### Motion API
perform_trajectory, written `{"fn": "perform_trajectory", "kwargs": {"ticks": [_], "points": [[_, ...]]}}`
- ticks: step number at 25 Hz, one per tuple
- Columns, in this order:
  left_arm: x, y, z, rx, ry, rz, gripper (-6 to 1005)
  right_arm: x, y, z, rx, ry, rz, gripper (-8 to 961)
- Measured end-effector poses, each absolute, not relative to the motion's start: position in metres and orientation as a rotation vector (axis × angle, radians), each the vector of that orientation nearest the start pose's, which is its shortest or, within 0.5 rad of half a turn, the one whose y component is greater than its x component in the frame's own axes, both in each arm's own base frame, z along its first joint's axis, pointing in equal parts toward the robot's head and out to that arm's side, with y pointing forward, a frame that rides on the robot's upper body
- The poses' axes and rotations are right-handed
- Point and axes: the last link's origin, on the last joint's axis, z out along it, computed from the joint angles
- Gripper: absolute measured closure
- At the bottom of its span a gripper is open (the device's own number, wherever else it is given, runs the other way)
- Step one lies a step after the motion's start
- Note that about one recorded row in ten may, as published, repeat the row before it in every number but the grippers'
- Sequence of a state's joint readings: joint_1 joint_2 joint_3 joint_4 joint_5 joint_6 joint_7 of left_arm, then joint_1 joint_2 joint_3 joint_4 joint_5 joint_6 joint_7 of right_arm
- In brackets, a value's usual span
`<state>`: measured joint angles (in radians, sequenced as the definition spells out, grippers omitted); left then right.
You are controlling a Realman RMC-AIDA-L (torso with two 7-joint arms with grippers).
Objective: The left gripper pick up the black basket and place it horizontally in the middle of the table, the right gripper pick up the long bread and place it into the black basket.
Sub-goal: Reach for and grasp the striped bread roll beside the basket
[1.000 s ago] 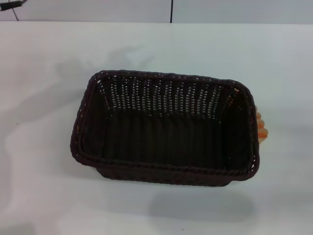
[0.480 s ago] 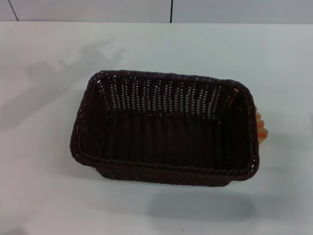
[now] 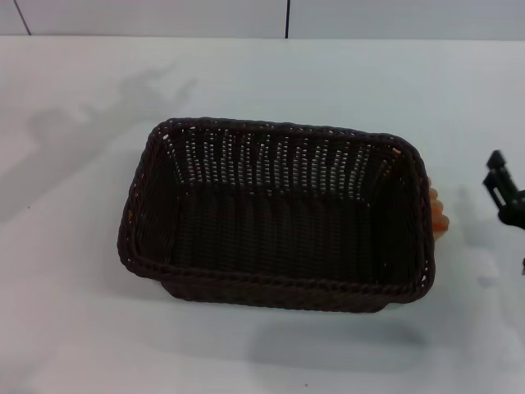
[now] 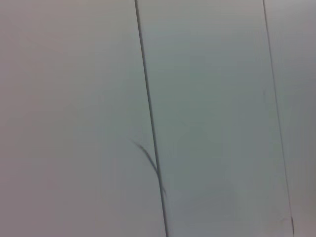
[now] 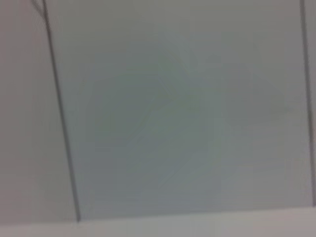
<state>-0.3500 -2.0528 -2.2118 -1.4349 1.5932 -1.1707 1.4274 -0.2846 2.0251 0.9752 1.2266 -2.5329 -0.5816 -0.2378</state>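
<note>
The black basket [image 3: 275, 215] lies lengthwise across the middle of the white table [image 3: 74, 312] in the head view, open side up and empty. The long bread [image 3: 440, 213] is mostly hidden behind the basket's right end; only a tan and orange tip shows. My right gripper [image 3: 497, 182] enters at the right edge, to the right of the bread and apart from it. My left gripper is out of view; only its shadow lies on the table at the far left. Both wrist views show pale wall panels, the right one also a strip of the white table at the bottom.
A pale wall with a dark seam [image 3: 287, 18] runs behind the table's far edge. The table's bare surface surrounds the basket on all sides.
The left arm's tip, seen at the top left corner a second ago, has left the view and its shadow has shifted left. The right gripper has come into view at the right edge.
</note>
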Motion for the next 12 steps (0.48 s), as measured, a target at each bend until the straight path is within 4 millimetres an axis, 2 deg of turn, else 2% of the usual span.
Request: {"fn": "perform_trajectory", "kwargs": {"ticks": [7, 12], "points": [[-0.171, 0.367, 0.15, -2.158, -0.254, -0.782, 540, 0.273, 0.234, -0.037, -1.791, 0.73, 0.481, 287], [-0.172, 0.366, 0.152, -2.154, -0.253, -0.781, 540, 0.272, 0.235, -0.038, -1.824, 0.742, 0.45, 287]]}}
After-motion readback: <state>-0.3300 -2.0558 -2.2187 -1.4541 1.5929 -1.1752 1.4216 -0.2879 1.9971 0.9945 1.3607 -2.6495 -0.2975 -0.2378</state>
